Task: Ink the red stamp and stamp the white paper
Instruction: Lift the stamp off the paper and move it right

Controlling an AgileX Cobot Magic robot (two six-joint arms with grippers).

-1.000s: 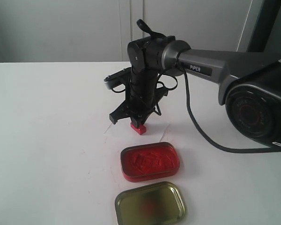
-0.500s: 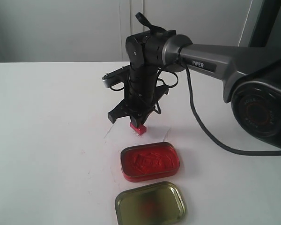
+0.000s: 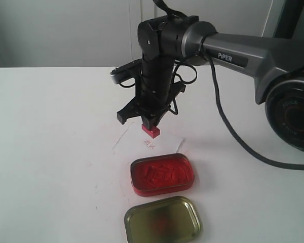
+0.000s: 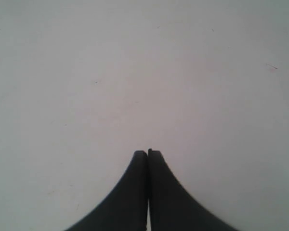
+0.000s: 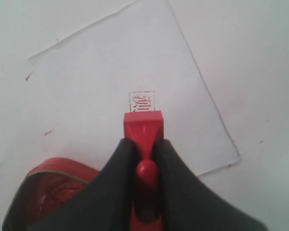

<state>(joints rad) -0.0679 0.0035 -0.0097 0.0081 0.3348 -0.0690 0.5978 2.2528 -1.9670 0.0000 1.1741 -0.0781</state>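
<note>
My right gripper (image 3: 150, 123) is shut on the red stamp (image 3: 151, 131), its two black fingers pinching the knob handle (image 5: 145, 171). The stamp's square base (image 5: 143, 126) hangs a little above the white paper (image 3: 142, 142), which lies flat on the table behind the tin. A small red square print (image 5: 141, 101) shows on the paper (image 5: 111, 82) just past the stamp; the same print (image 3: 150, 145) appears faintly in the exterior view. My left gripper (image 4: 148, 153) is shut with nothing in it, over bare white table, and does not appear in the exterior view.
A rounded red tin of ink paste (image 3: 162, 174) sits in front of the paper, also at the edge of the right wrist view (image 5: 43, 185). Its gold metal lid (image 3: 162, 219) lies open side up nearer the front. A black cable (image 3: 228, 126) trails across the table on the right.
My right gripper has risen with the stamp, lifting it off the paper. The red print under it has come into sight.
</note>
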